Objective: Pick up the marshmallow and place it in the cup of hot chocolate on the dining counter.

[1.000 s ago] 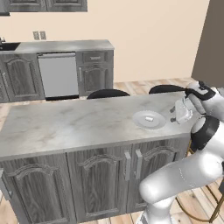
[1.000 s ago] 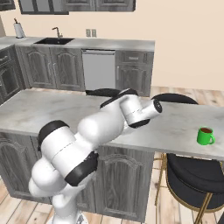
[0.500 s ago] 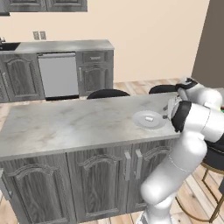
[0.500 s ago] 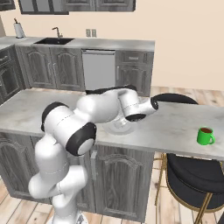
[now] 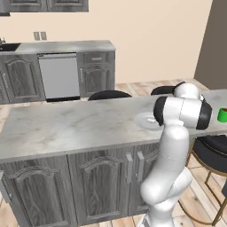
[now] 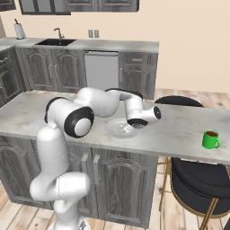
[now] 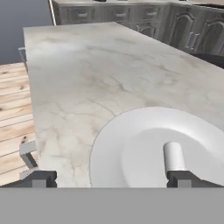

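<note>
1. On the pale marble surface (image 6: 179, 130) sits a round white plate (image 6: 117, 130), near the edge facing the robot.
2. Marshmallow (image 7: 173, 156): small white cylinder, lying on the plate, toward the plate's near side in hand view.
3. Tool (image 7: 111, 178) spread wide, nothing betw. the tips; left tip over bare marble just off the plate rim, right tip right at the marshmallow's near end. Can't tell if it touches.
4. Right base view: arm bends across the surface, wrist hangs low just over the plate's right part.
5. Green mug (image 6: 210, 139) w/ dark brown drink stands upright on same surface, well apart from the plate, toward the right end; handle points right in right base view.
6. Left base view: mug (image 5: 222, 115) peeks out at right edge, behind the arm's elbow; plate (image 5: 145, 121) partly hidden by the arm.
7. Black round stools (image 6: 200, 177) stand by the surface's right end and far side.
8. Bkgd: second counter w/ steel dishwasher (image 6: 101, 70) and sink (image 6: 55, 42).
</note>
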